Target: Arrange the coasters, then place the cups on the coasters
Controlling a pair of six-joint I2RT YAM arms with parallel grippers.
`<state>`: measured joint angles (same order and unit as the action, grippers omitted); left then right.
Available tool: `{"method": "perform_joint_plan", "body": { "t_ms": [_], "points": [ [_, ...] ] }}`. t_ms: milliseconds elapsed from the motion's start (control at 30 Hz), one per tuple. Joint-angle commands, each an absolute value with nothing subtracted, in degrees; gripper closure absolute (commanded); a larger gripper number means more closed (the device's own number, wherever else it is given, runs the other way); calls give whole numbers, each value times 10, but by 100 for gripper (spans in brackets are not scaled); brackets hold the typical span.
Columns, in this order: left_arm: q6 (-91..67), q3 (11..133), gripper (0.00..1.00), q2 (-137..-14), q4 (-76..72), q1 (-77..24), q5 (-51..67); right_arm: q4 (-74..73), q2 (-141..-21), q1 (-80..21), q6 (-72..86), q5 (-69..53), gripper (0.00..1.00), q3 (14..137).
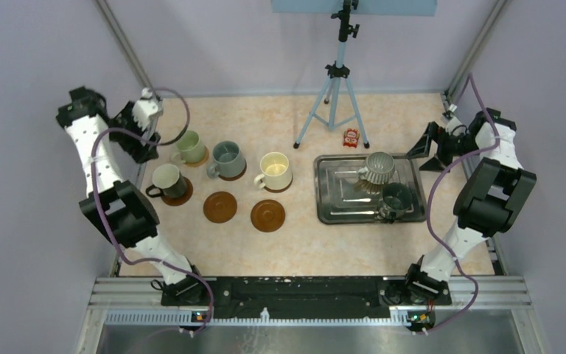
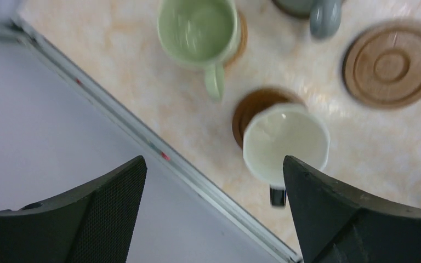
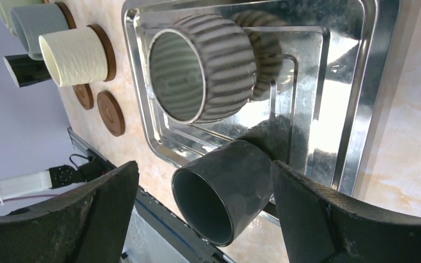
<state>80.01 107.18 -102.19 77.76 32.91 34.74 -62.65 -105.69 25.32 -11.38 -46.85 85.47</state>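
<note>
Four cups stand on coasters at the left: pale green, grey-blue, cream, and dark with a white inside and a dark handle. Two bare coasters lie in front of them. The ribbed grey cup and the dark teal cup sit in the steel tray. My left gripper hangs open by the left table edge, above and left of the white-lined cup, holding nothing. My right gripper is open just right of the tray, looking down at the dark cup, apart from it.
A blue tripod stands at the back middle, with a small red object by its foot. The metal frame rail and the purple wall run close along the left edge, under my left gripper.
</note>
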Motion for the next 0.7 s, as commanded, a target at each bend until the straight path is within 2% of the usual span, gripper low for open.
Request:
{"method": "perform_joint_plan", "body": {
  "t_ms": [0, 233, 400, 500, 667],
  "points": [
    [617, 1166, 1, -1027, 755, 219, 347, -625, -1064, 258, -114, -490, 11, 896],
    [430, 1231, 1, -1037, 659, 12, 295, -624, -1056, 259, -118, -475, 11, 902],
    [332, 1197, 1, -1047, 573, -140, 292, -620, -1049, 258, -118, -461, 11, 900],
    [280, 1154, 1, -1060, 498, -240, 224, -612, -1045, 258, -108, -458, 11, 899],
    [233, 1157, 1, -1123, 448, -350, 204, -593, -1037, 258, -94, -437, 11, 891]
  ]
}}
